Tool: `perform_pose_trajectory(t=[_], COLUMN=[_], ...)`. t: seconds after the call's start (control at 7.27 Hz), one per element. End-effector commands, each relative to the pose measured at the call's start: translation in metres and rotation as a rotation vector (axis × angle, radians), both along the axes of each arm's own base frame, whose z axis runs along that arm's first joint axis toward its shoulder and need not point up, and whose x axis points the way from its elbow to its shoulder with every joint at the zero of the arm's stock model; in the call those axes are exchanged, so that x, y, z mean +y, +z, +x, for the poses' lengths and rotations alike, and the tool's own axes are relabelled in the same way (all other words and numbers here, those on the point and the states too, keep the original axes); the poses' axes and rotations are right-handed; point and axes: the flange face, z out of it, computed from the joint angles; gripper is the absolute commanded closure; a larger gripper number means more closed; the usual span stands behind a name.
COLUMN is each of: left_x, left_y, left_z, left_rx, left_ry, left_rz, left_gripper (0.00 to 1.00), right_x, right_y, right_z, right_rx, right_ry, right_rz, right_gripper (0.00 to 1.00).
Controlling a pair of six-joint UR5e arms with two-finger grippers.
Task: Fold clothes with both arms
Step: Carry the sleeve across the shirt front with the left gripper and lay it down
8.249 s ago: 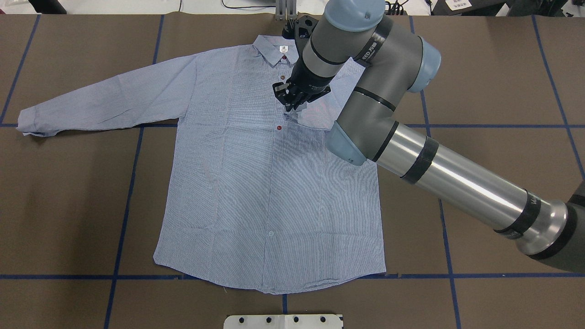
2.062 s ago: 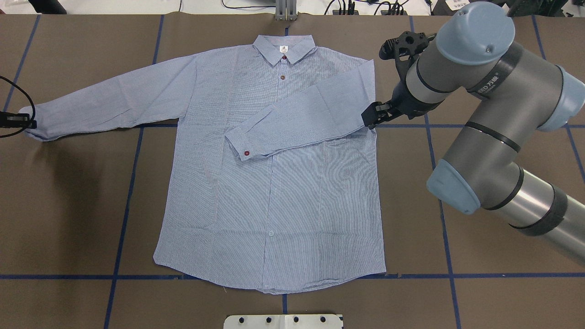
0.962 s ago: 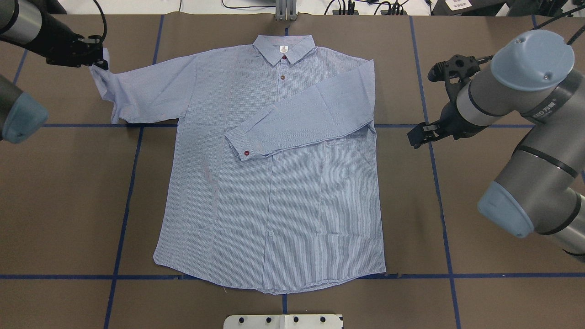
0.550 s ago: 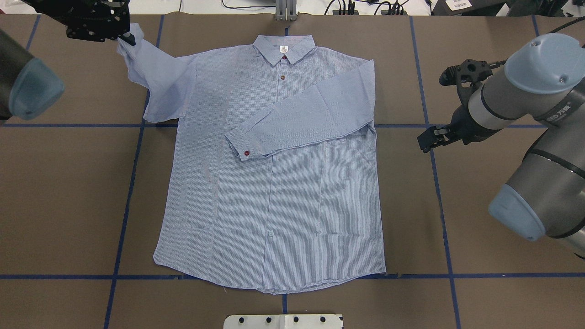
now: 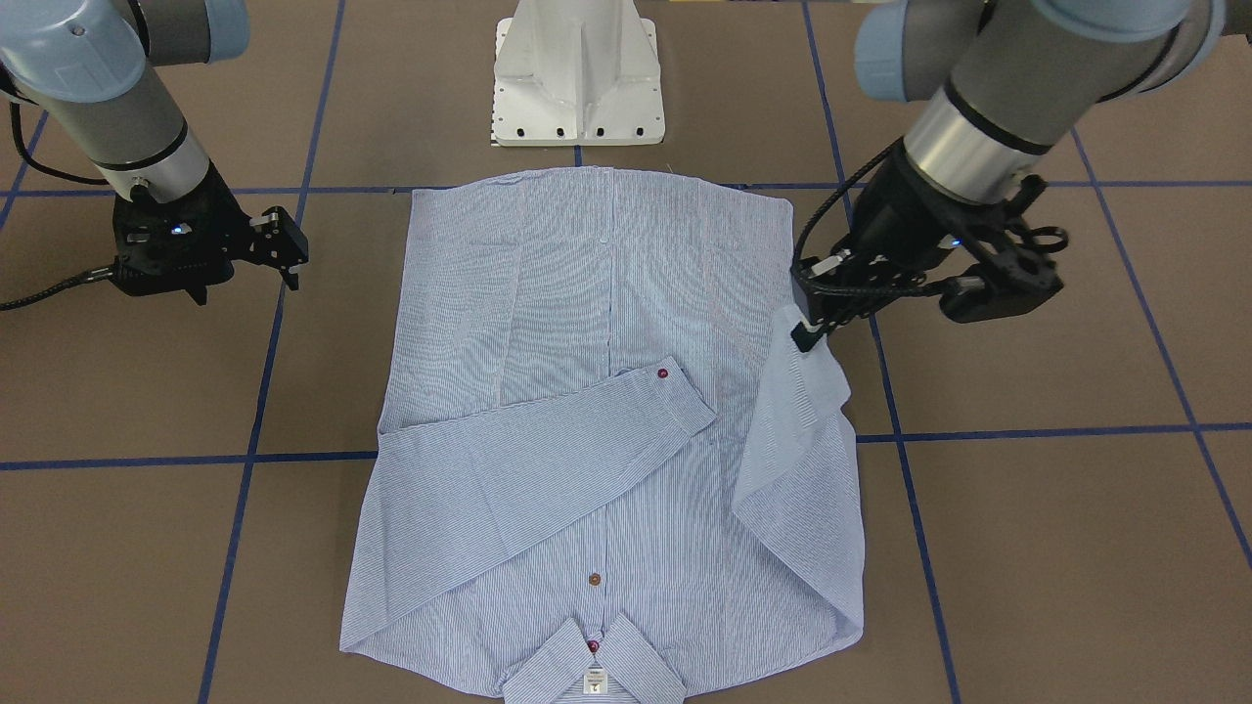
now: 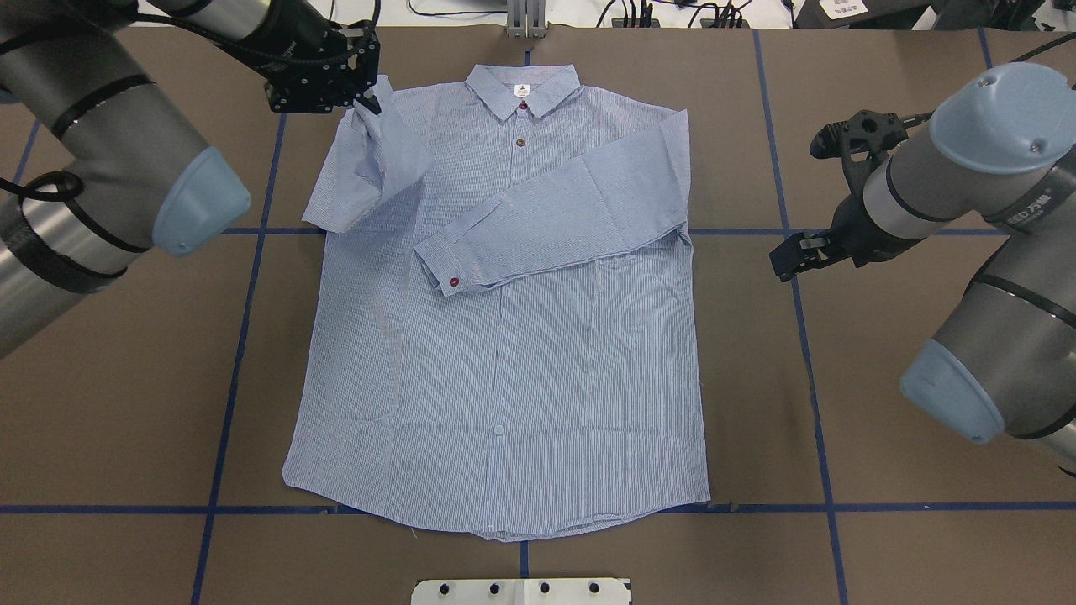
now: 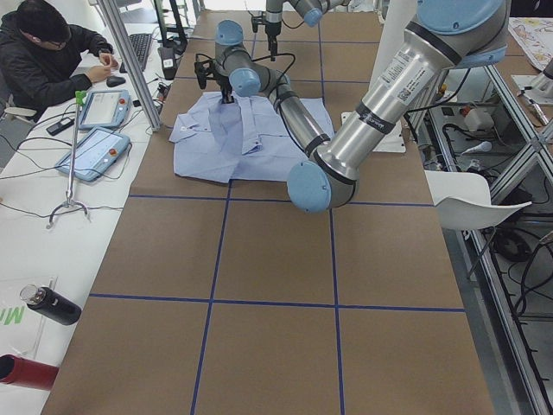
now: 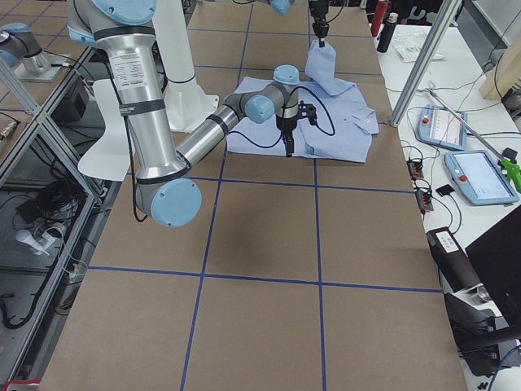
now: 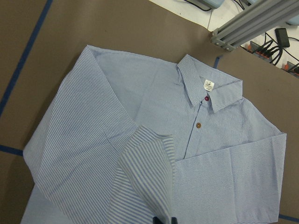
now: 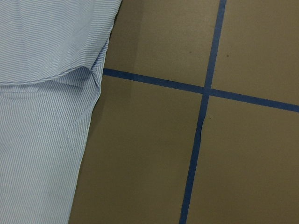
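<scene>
With the shirt (image 6: pixel 504 353) flat mid-bench (image 6: pixel 126 378), the left gripper (image 6: pixel 368 99) clamps its raised sleeve (image 6: pixel 363 168), which probably goes across the chest next; the right gripper (image 6: pixel 786 260), beside the shirt, is open.

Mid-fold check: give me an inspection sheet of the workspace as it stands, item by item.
Surface: brown table with a blue tape grid.
Job's things: shirt lies front up; one sleeve is folded across the chest; other sleeve is lifted off the table by its cuff.
Clutter: nothing seen.
Grippers: left gripper shut on the lifted cuff; right gripper open, empty, over bare table beside the shirt.
Cables: black cable loops at the left wrist; second cable trails from the right wrist.
Surroundings: white pedestal; seated person at a side bench with pendants.
</scene>
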Motion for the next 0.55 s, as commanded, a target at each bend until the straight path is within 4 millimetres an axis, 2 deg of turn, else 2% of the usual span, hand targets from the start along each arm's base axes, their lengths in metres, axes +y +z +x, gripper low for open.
perform_pose_trajectory(t=[0.0,0.14,0.27,0.41], left_x=[0.024,0.034,0.047,0.065], left_y=[0.008,0.001,-0.008,-0.022], left_z=[0.078,0.101,0.115,0.140], left_rx=[0.070,0.089,0.100,0.115], left_ry=[-0.085,-0.084,-0.060,-0.021], left_rz=[-0.060,-0.065,-0.059,-0.049], left_gripper=[1.00,1.00,1.00,1.00], right_x=[0.001,0.001,0.000,0.000], right_y=[0.000,0.000,0.001,-0.001], right_z=[-0.003,-0.003,-0.004,-0.004], right_rx=[0.001,0.000,0.003,-0.001], right_ry=[0.003,0.001,0.002,0.002], right_rz=[-0.006,-0.005,-0.007,-0.005], right_gripper=[0.00,0.00,0.00,0.00])
